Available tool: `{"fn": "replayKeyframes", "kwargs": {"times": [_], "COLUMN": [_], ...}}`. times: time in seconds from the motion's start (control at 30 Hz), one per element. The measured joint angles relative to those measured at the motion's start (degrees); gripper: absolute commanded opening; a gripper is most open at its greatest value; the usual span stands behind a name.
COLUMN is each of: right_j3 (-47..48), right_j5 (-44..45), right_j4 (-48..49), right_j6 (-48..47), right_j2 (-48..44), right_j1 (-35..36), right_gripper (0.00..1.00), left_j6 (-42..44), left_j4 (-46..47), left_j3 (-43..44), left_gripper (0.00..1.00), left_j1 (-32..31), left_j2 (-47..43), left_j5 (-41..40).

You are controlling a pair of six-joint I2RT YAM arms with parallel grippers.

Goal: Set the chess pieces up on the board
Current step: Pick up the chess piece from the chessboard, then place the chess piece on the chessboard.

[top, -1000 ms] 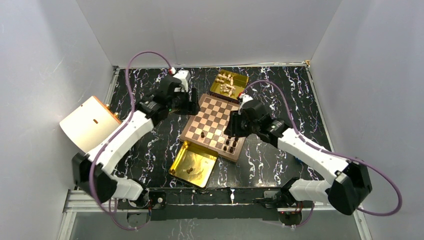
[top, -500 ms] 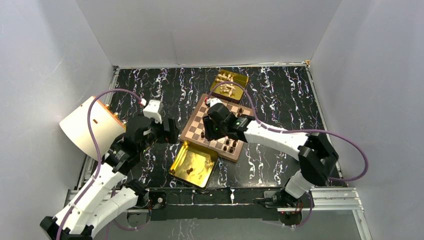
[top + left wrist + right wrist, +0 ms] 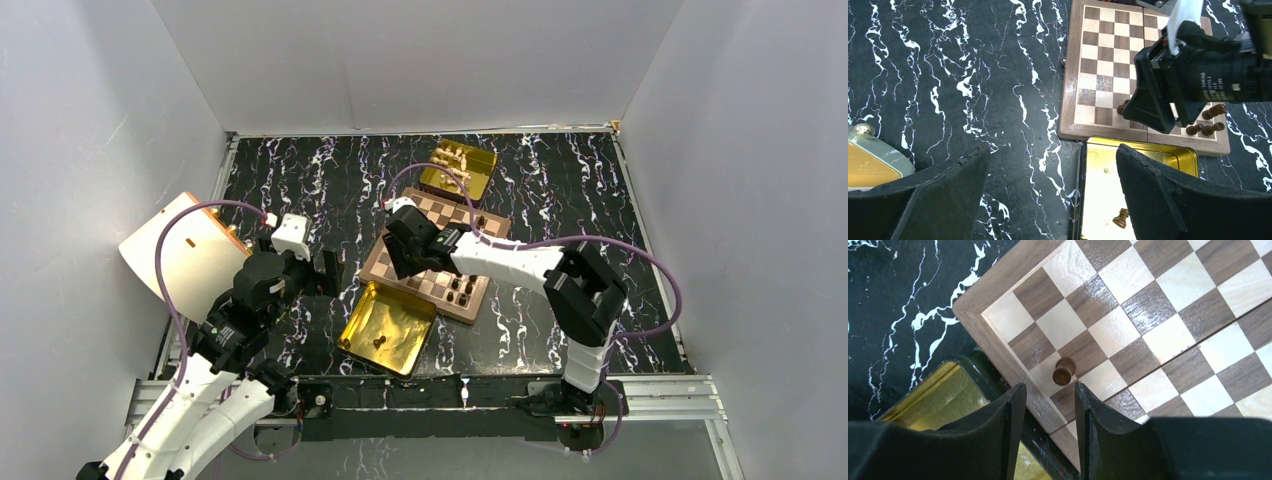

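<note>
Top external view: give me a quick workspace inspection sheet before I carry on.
Surface: black white-veined marble tabletop; no spills seen.
Job's things: square brown-and-cream wooden chessboard; a few dark wooden chess pieces on its near rows, one dark pawn at its edge; two dark pieces in the near gold metal tray; cream pieces in the far gold tray.
Clutter: cream-and-orange rounded object at the left edge.
Grippers: left gripper wide open, empty; right gripper partly open above the pawn, not holding it.
Cables: purple cables; one loops over the board's far end.
Surroundings: plain grey walls.
</note>
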Motion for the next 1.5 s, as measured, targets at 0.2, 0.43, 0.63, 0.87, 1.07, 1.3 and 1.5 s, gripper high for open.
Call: {"fn": "replayKeyframes", "kwargs": {"times": [0.2, 0.43, 0.63, 0.87, 1.07, 1.3, 1.5], "right_j3": [2.78, 4.02, 4.5, 4.5, 4.5, 4.5, 4.5], "right_j5": [2.16, 4.9, 5.18, 5.6, 5.88, 6.36, 7.04], "right_j4": [-1.31, -2.89, -2.93, -2.93, -3.37, -5.64, -7.91], "right_j6": [-1.14, -2.36, -2.58, -2.99, -3.58, -4.28, -5.38], "right_j2": [3.58, 4.37, 5.81, 6.03, 5.64, 0.24, -6.16], "right_j1": [0.46, 0.72, 0.72, 0.72, 0.74, 0.37, -3.3], "right_gripper": [0.45, 0.4, 0.32, 0.23, 0.2, 0.19, 0.19], "left_j6": [0.79, 1.03, 1.27, 1.29, 1.31, 1.46, 1.53], "left_j4": [-0.07, -0.09, -0.13, -0.26, -0.26, -0.26, -0.24], "left_j3": [0.0, 0.0, 0.0, -0.02, -0.02, -0.02, -0.02], "left_gripper": [0.92, 0.92, 0.92, 0.92, 0.92, 0.92, 0.92], "left_j1": [0.0, 0.0, 0.0, 0.0, 0.0, 0.0, 0.0], "left_j2": [0.55, 0.42, 0.33, 0.33, 0.33, 0.35, 0.66], "left_j5": [0.0, -0.17, -0.61, -1.01, -1.03, -1.03, -1.05]}}
